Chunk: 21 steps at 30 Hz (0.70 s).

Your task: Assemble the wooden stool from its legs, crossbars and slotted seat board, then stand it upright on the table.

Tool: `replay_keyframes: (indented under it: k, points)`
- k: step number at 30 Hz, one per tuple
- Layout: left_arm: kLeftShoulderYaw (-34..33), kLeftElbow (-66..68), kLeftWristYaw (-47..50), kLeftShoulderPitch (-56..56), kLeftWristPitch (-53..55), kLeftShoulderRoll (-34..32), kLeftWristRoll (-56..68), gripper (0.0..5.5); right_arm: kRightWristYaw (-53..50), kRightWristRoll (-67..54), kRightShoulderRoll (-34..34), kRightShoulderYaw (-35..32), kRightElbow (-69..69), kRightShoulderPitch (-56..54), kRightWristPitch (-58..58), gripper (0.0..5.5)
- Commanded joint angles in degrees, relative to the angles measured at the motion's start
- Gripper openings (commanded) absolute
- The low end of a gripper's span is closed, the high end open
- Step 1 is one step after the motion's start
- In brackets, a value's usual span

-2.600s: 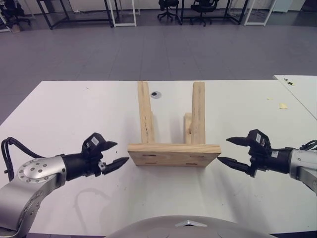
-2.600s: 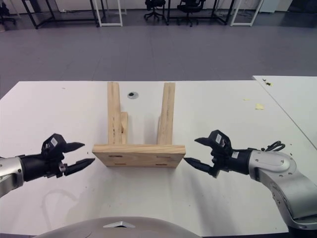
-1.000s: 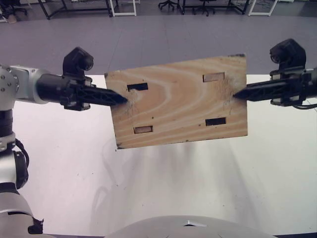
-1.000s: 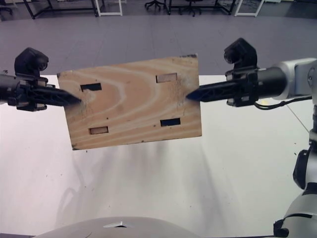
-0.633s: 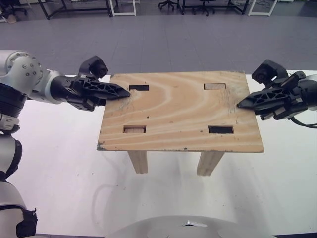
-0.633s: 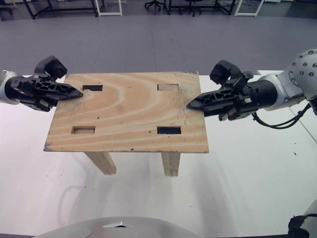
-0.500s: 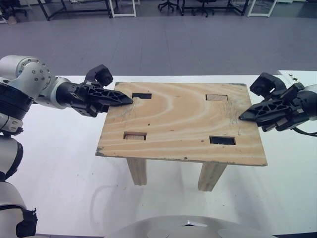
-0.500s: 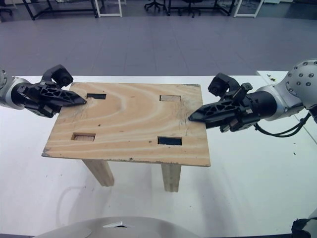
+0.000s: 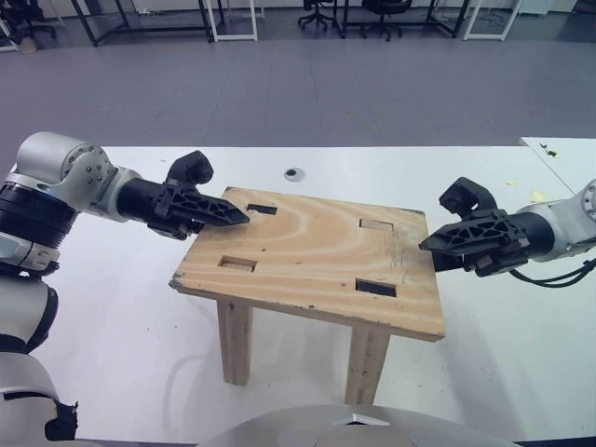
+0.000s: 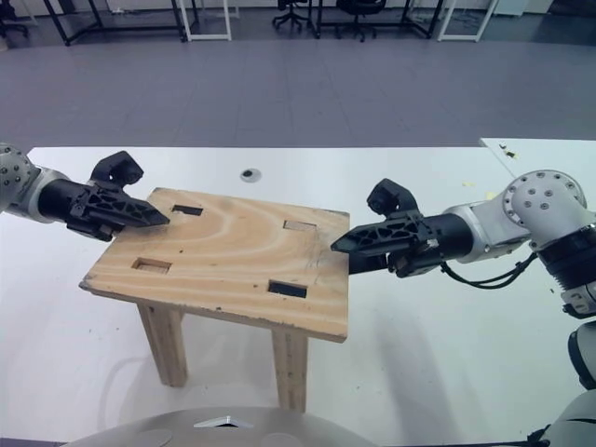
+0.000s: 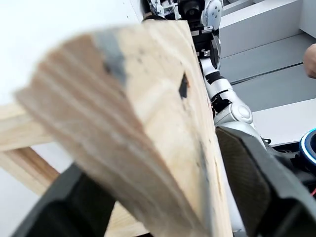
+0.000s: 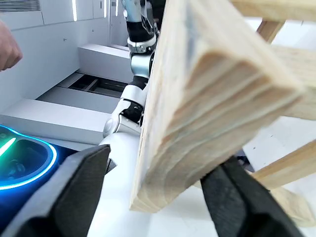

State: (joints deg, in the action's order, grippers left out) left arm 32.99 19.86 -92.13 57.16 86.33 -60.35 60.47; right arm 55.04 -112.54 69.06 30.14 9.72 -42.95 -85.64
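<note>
Wooden stool (image 9: 307, 275) between left gripper (image 9: 240, 218) and right gripper (image 9: 426, 247), both open around its seat board (image 9: 312, 240) edges

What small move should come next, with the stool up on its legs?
Probably draw both opened tools away from the board. The left tool and right tool are open around opposite edges of the seat board, and the two near legs appear planted on the table, so support looks unneeded.
</note>
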Motion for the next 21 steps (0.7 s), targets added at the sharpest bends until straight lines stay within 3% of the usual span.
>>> replay_keyframes:
  k: [1,4,6,9,11,14,18,21]
  points:
    - [-3.08,4.52,-0.28,2.68,-2.49,-1.73,-3.82,3.91,-5.69,0.33,3.93,-6.77,-1.53,7.32,1.85,4.05]
    - [-10.7,7.91,0.74,1.32,-6.1,-5.01,-6.1,4.4,-6.92,7.54,6.58,-17.47,-1.32,15.3,7.02,4.62]
    - [-24.92,4.38,9.46,-8.33,-15.22,-7.15,-7.09,4.81,-7.51,15.3,6.21,-27.84,0.59,20.31,16.09,5.05]
    - [-49.07,-9.23,33.67,-28.23,-30.54,0.66,-13.7,4.81,-19.34,29.48,-3.11,-47.15,-4.51,34.67,36.1,5.05]
    - [-55.37,-20.44,46.08,-37.7,-39.94,8.76,-19.88,4.81,-29.8,42.52,-12.69,-50.64,-12.6,42.11,49.94,5.05]
    - [-56.45,-29.12,60.83,-42.62,-48.71,18.49,-26.57,4.81,-42.9,58.66,-25.92,-46.74,-20.12,45.45,63.93,5.05]
    - [-52.6,-22.68,65.68,-40.27,-59.77,21.5,-35.13,4.81,-49.51,72.48,-35.8,-42.73,-19.54,43.12,72.6,5.05]
    - [-51.34,-17.61,65.92,-38.62,-64.81,23.11,-38.02,4.81,-50.84,80.43,-39.39,-42.09,-15.31,39.91,76.36,5.05]
